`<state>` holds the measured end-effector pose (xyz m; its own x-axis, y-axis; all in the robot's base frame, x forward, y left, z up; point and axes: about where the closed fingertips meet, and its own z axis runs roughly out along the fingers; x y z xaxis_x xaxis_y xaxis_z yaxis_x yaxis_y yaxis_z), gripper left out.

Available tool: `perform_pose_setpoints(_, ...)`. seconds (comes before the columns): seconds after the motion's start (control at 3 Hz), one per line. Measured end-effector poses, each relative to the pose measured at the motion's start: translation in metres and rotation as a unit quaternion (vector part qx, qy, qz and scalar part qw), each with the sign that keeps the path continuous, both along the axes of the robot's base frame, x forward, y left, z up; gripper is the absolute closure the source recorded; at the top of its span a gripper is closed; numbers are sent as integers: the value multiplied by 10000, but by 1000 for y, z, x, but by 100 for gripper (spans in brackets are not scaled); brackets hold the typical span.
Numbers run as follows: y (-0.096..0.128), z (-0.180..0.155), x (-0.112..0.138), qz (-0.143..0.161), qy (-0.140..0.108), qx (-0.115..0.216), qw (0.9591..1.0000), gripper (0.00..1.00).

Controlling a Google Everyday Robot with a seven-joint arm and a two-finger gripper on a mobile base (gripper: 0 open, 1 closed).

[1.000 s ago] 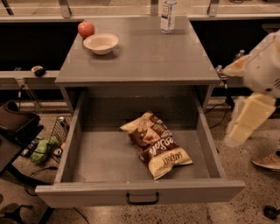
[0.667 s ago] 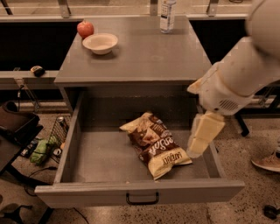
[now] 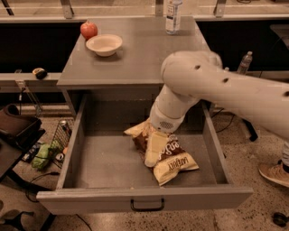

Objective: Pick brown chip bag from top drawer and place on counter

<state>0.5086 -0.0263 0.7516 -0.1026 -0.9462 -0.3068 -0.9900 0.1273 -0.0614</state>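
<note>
The brown chip bag (image 3: 174, 159) lies flat in the open top drawer (image 3: 144, 198), a little right of its middle, with its cream-yellow end toward the drawer front. My white arm reaches in from the right over the drawer. My gripper (image 3: 153, 152) hangs down over the bag's left part and hides the bag's middle. The grey counter (image 3: 140, 54) is the cabinet top right behind the drawer.
On the counter stand a cream bowl (image 3: 104, 44), a red apple (image 3: 89, 30) behind it, and a clear bottle (image 3: 173, 16) at the back right. A pale ledge with metal brackets (image 3: 67, 8) runs behind. Bags and clutter (image 3: 43, 153) lie on the floor at the left.
My arm has swung in from the right and moved left and down over the drawer. The gripper now sits over the chip bag. The bag has not moved.
</note>
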Motion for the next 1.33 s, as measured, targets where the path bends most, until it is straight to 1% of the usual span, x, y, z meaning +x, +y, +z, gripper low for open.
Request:
perform_pose_setpoints(0.33,-10,-55,24,-160,237,186,9994,0)
perform_pose_setpoints(0.67,-39,-96,40,-313,403,261,9984,0)
perform_pose_setpoints(1.0,-67,-124,45,-389,537,158,9977,19)
perform_pose_setpoints(1.33,-68,-125,45,-390,553,157,9976,50)
